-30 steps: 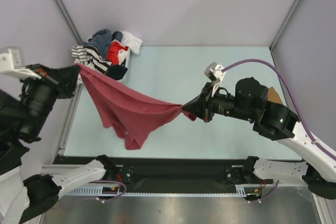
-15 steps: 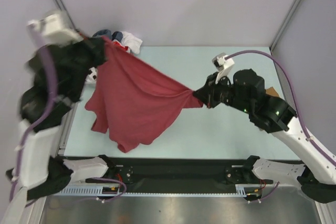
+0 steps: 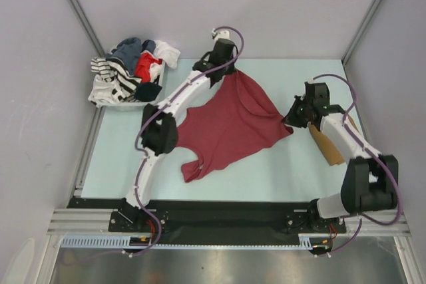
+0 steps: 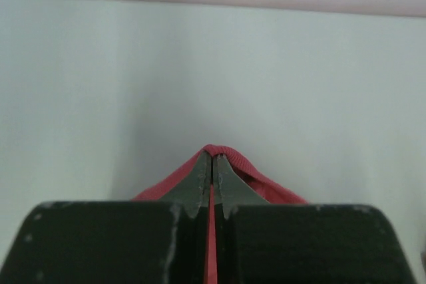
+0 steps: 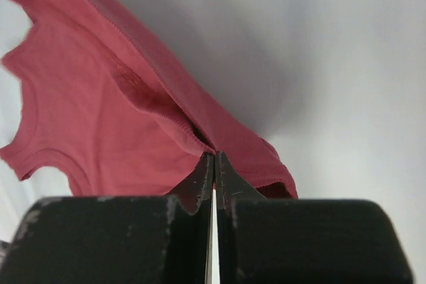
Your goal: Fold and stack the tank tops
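The dark maroon tank top (image 3: 229, 121) lies spread across the middle of the pale table, its straps toward the near edge. My left gripper (image 3: 230, 70) reaches to the far side and is shut on the top's far corner; in the left wrist view, red hem (image 4: 229, 159) wraps the closed tips of the left gripper (image 4: 213, 159). My right gripper (image 3: 291, 120) is shut on the right corner, and in the right wrist view the maroon cloth (image 5: 100, 104) fans out from the right gripper (image 5: 214, 155). A tan-brown tank top (image 3: 325, 145) lies under the right arm.
A white basket (image 3: 105, 96) of mixed clothes, striped, blue, red and white, stands at the back left corner. The left arm (image 3: 180, 98) stretches diagonally over the table's left half. Walls and frame posts close in the table on three sides.
The left arm has swung from the left side out to the far middle of the table, and the right gripper has moved right. The maroon top went from hanging stretched to lying on the table.
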Available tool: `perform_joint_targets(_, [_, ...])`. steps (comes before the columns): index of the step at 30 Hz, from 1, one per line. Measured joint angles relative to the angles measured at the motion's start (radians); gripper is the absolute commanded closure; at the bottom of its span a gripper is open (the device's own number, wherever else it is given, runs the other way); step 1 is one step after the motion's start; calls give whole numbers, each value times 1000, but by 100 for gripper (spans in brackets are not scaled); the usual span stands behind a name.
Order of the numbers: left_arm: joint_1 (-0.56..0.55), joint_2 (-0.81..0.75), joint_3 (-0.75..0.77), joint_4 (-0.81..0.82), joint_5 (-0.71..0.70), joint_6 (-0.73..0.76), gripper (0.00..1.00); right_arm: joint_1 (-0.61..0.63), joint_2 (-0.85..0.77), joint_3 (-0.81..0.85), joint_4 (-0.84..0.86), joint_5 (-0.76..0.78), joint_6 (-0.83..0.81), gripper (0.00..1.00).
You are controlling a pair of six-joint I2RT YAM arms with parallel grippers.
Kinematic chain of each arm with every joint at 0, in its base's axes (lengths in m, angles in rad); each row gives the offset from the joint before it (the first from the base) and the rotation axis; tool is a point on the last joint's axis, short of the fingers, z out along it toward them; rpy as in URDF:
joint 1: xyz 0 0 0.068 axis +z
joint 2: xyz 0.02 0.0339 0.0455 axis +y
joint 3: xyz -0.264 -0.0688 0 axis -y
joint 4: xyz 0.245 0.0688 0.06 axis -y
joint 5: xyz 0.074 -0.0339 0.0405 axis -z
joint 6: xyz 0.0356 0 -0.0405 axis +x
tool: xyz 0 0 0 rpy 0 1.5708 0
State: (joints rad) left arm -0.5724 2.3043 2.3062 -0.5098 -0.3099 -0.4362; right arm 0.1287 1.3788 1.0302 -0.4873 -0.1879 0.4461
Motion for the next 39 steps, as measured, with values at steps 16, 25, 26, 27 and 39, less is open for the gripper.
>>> perform_joint_targets(16, [21,304,129,490,142,-218,0,-255,343,83,199,67,118,48])
perform_joint_targets(25, [43,-93,-337,343,69,-119,0,-292,367,40,230,86,126,32])
perform_joint_targets(26, [43,-174,-408,310,55,-112,0,-284,356,34,230,86,122,31])
perform_joint_targets(27, [43,-261,-483,289,42,-108,0,-278,346,30,229,86,120,32])
perform_joint_targets(39, [62,-771,-1073,245,-50,-93,6,-132,275,32,214,93,61,48])
